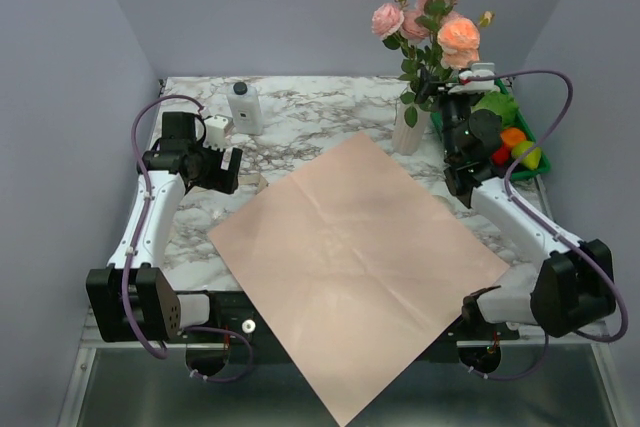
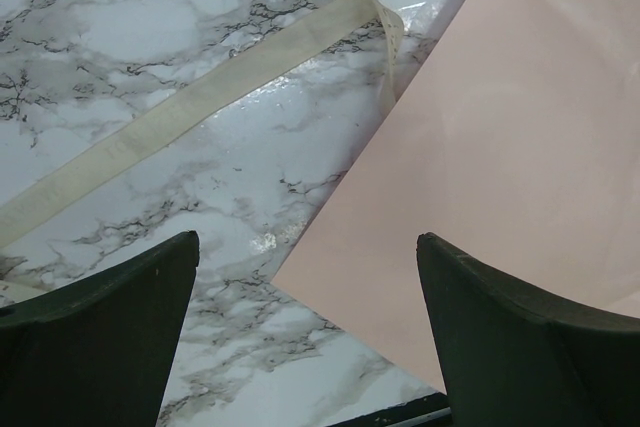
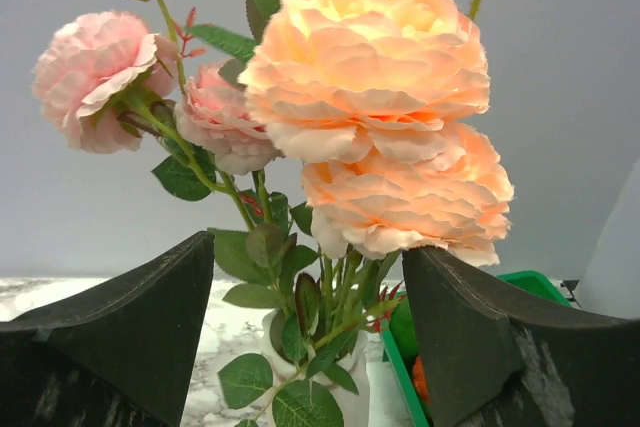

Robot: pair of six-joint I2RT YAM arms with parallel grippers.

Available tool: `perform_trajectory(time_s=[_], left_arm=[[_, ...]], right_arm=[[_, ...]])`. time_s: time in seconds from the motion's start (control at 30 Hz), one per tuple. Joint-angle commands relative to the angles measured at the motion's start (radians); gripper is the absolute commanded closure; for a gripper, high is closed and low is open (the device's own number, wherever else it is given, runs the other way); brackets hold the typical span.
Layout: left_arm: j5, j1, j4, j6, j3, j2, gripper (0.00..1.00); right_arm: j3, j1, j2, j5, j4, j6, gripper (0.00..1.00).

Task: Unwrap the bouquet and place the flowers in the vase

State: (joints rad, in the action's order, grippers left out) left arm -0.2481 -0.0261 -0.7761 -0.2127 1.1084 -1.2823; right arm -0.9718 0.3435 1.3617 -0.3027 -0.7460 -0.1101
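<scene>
- The bottle (image 1: 245,107) at the far left has a label, but it is too small to read; no other writing shows.
- The left gripper (image 2: 307,238) has its jaws spread wide and holds nothing. It hangs over the marble table (image 2: 150,7) at the left edge of the paper (image 2: 520,147), with the ribbon (image 2: 200,107) lying loose just beyond.
- The right gripper (image 3: 308,245) also has its jaws wide apart with nothing clamped, and the flowers (image 3: 365,57) are just ahead of the gap.
- The flowers stand upright in the vase (image 1: 407,135) at the far right, beside the green tray (image 1: 527,125).
- The paper lies flat across the middle of the table, its near corner over the near edge.
</scene>
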Motion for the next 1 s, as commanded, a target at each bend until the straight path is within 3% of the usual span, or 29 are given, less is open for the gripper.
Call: perform_trajectory(time_s=[0.0, 0.17, 0.27, 0.47, 0.63, 0.97], left_arm=[[-0.028, -0.008, -0.006, 0.006, 0.007, 0.049, 0.01], [-0.028, -0.006, -0.025, 0.019, 0.019, 0.067, 0.01], [-0.020, -0.008, -0.032, 0.030, 0.018, 0.077, 0.01], [-0.031, -0.008, -0.034, 0.039, -0.007, 0.129, 0.01], [-0.034, -0.008, -0.031, 0.047, -0.016, 0.141, 0.01], [-0.043, -0.008, 0.003, 0.064, -0.036, 0.159, 0.01]], right_arm=[[0.080, 0.025, -0.136, 0.034, 0.103, 0.036, 0.13], [0.110, 0.068, -0.251, 0.013, 0.406, 0.107, 0.05], [0.091, 0.086, -0.312, 0.004, 0.635, 0.269, 0.04], [0.120, 0.100, -0.446, 0.082, 0.897, 0.386, 0.00], [0.107, 0.101, -0.510, 0.292, 1.007, 0.380, 0.00], [0.094, 0.103, -0.559, 0.315, 1.057, 0.394, 0.00]])
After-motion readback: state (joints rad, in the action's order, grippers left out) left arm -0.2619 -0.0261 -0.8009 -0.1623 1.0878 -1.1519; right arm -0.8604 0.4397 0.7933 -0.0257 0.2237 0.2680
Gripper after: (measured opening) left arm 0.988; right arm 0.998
